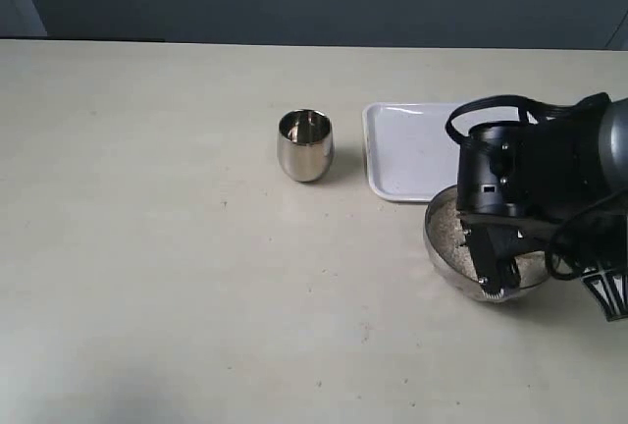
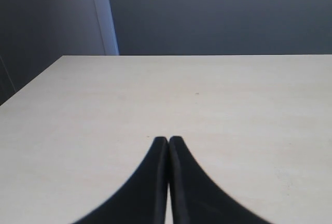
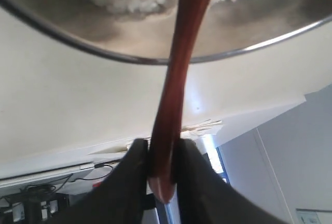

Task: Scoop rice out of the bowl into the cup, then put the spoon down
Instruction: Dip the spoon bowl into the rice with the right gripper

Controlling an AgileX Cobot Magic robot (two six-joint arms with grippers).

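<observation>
Two steel vessels stand on the pale table. The bowl is nearest, at the right, with the right arm bent over it and the right gripper dipping down over its near rim. White rice shows in the part of the bowl that the arm leaves uncovered. Just behind the bowl lies a flat white tray. To the left of the tray, apart from both, the cup stands upright. Its inside shows only reflections, so I cannot tell whether any grains lie in it.

From the exterior view the spoon is hidden behind the arm. Only the right wrist view gives it away. There the fingers are clamped on the end of the spoon, whose dark reddish handle crosses the bowl's rim and runs into the heap of rice, its head out of frame.

The left gripper appears only in the left wrist view. Its fingers are pressed together, with nothing between them, over a plain stretch of table.
</observation>
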